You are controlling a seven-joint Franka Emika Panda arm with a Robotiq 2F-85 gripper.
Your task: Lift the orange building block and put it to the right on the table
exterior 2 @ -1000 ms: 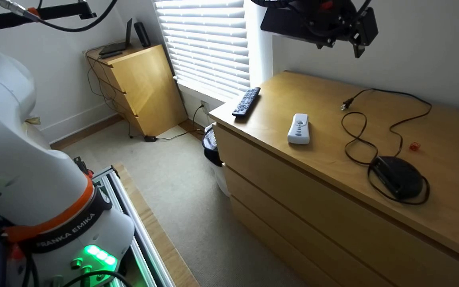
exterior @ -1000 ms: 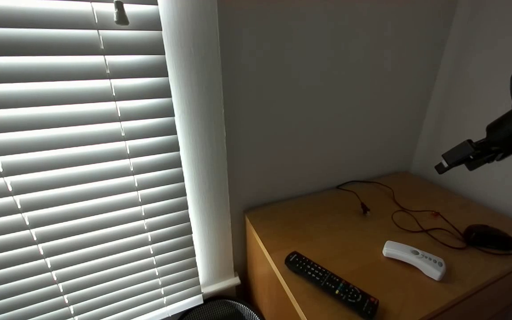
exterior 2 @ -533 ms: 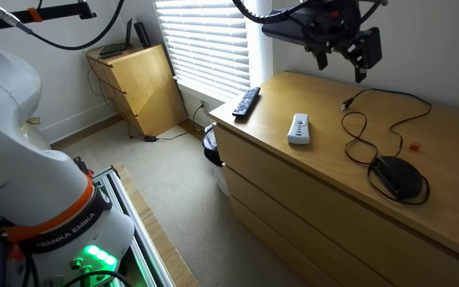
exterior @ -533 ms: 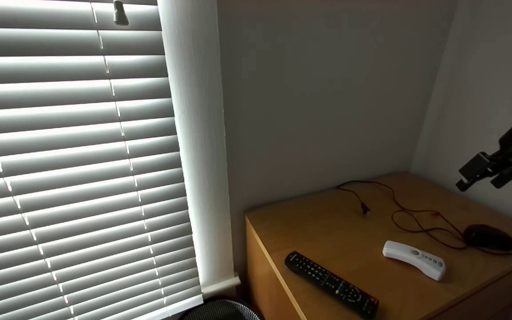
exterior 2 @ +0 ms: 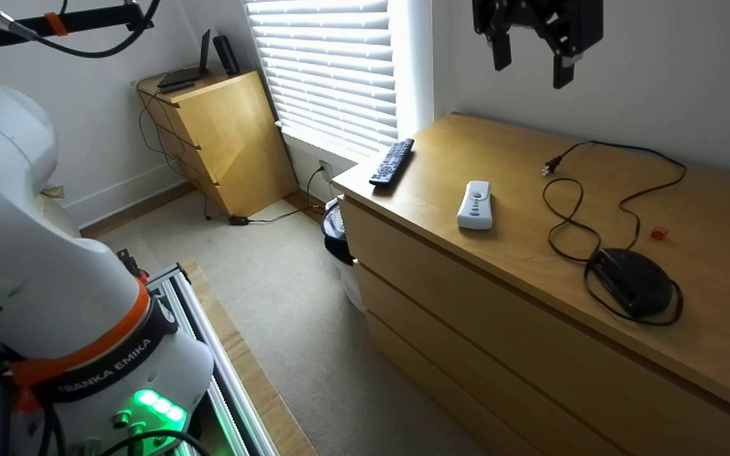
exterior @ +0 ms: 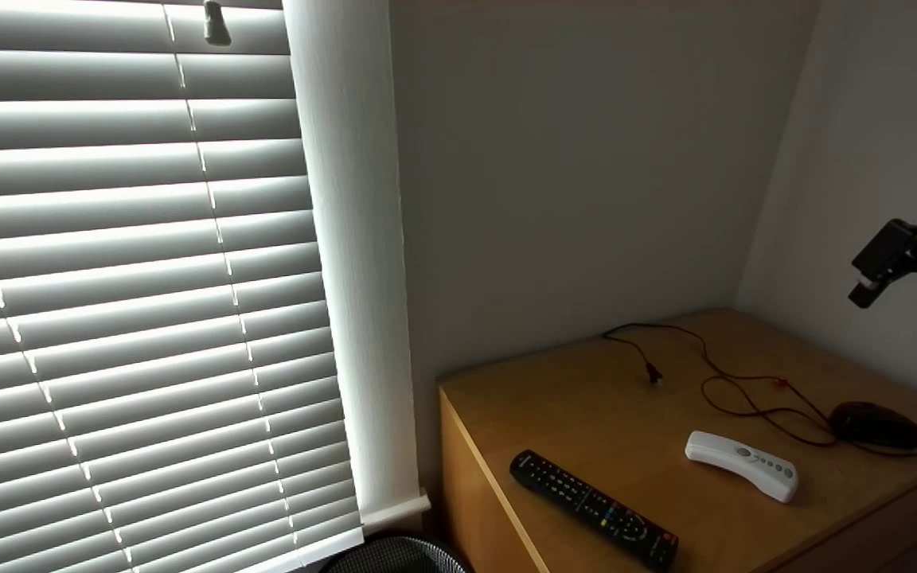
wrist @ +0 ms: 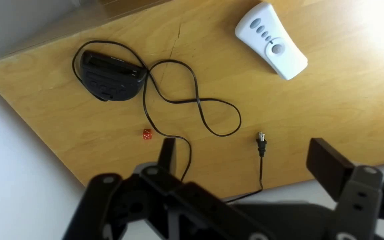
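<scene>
The block is a small orange-red cube with white pips. It lies on the light-brown wooden table [exterior 2: 504, 149], beside the black cord, in both exterior views [exterior 2: 659, 233] [exterior: 781, 382]. The wrist view also shows the block [wrist: 147, 134], left of the left fingertip. My gripper [exterior 2: 532, 76] is open and empty, high above the table, with its fingers pointing down. It also shows at the right edge in an exterior view [exterior: 900, 296]. In the wrist view the fingers of the gripper [wrist: 244, 146] stand wide apart, with only tabletop and cord seen between them.
A black device [exterior 2: 632, 282] with a looped cord lies near the block. The cord's plug [exterior 2: 552, 165] lies towards the wall. A white remote [exterior 2: 476, 204] and a black remote [exterior 2: 393, 162] lie on the tabletop. Walls stand behind the table.
My gripper has turned from a slanted pose to pointing down. It dipped, then rose, and moved right in an exterior view. The block and the other objects have not moved.
</scene>
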